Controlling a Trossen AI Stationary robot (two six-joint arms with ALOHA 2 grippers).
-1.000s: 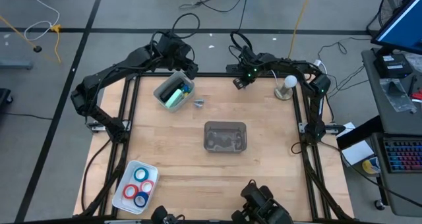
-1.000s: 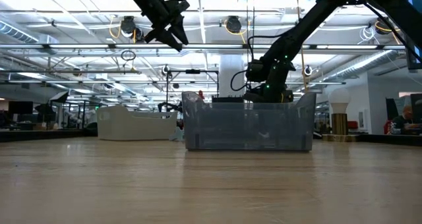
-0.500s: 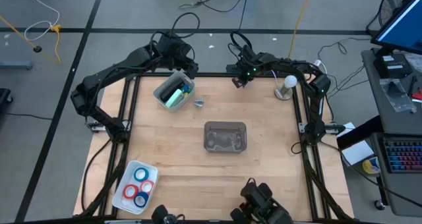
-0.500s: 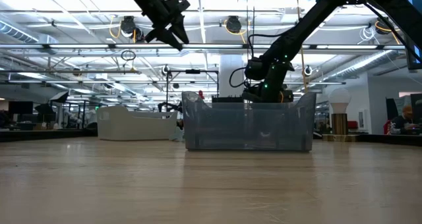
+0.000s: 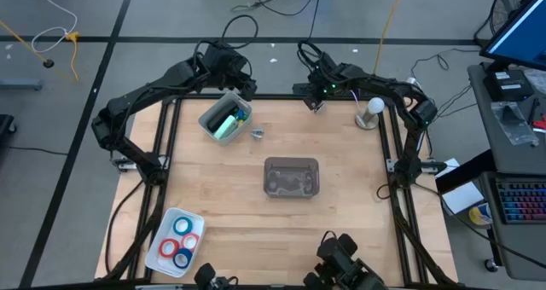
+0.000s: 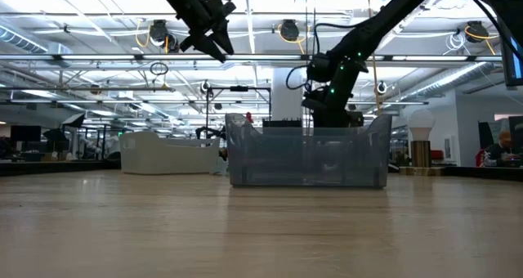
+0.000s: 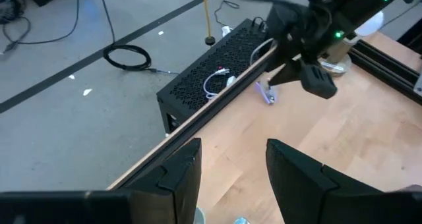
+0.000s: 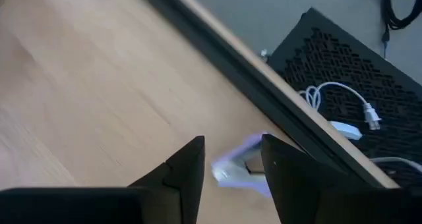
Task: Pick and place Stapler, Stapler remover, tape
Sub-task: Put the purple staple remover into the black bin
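Note:
The mint-green stapler (image 5: pixel 224 122) lies in a pale tray (image 5: pixel 209 119) at the far left of the table. One small silvery stapler remover (image 5: pixel 257 134) rests on the wood beside that tray. Another stapler remover (image 7: pixel 267 93) lies by the table's far edge; the right wrist view shows it, blurred (image 8: pixel 237 166), on the wood past the fingers of my open right gripper (image 8: pixel 232 145), which hangs just above it (image 5: pixel 314 105). Tape rings (image 5: pixel 179 239), blue and red, sit in a white tray (image 5: pixel 162 254) at the near left. My left gripper (image 7: pixel 227 174) hangs open and empty above the stapler's tray (image 5: pixel 246 87).
A clear plastic bin (image 5: pixel 292 176) stands at the table's middle and hides the lower part of the right gripper in the low view (image 6: pixel 306 159). A white bulb-shaped thing (image 5: pixel 371 111) stands at the far right corner. A black perforated box (image 7: pixel 211 79) sits beyond the far rail.
My right gripper has risen a little from the wood at the far edge, as the low view shows its arm climbing behind the bin.

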